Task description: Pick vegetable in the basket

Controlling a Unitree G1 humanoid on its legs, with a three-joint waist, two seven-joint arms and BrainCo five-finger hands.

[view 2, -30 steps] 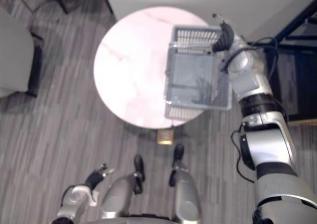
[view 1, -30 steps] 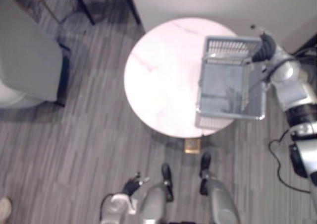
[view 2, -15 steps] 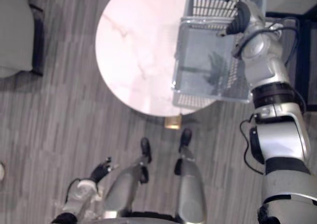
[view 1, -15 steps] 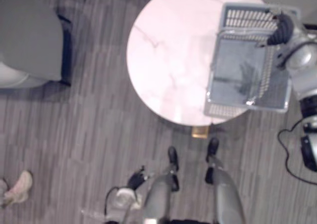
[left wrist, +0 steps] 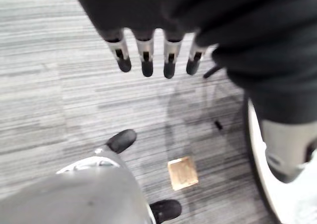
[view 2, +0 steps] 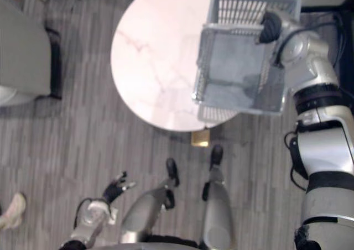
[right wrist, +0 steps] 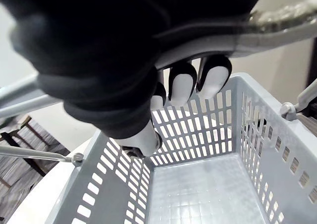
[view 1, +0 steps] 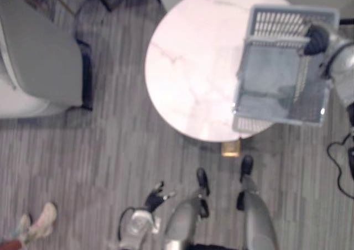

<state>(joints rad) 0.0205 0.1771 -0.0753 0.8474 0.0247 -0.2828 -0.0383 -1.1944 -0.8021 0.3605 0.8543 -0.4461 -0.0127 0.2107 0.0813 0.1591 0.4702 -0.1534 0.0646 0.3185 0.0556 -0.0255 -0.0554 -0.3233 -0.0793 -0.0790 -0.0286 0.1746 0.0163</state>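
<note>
As wrist view shows, right robot hand point(right wrist: 114, 70) clasps basket handle point(right wrist: 280, 22).

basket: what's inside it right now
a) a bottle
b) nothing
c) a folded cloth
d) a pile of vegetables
b: the right wrist view looks down into the basket and its solid floor is bare, while the right hand is curled round its handle.
</note>
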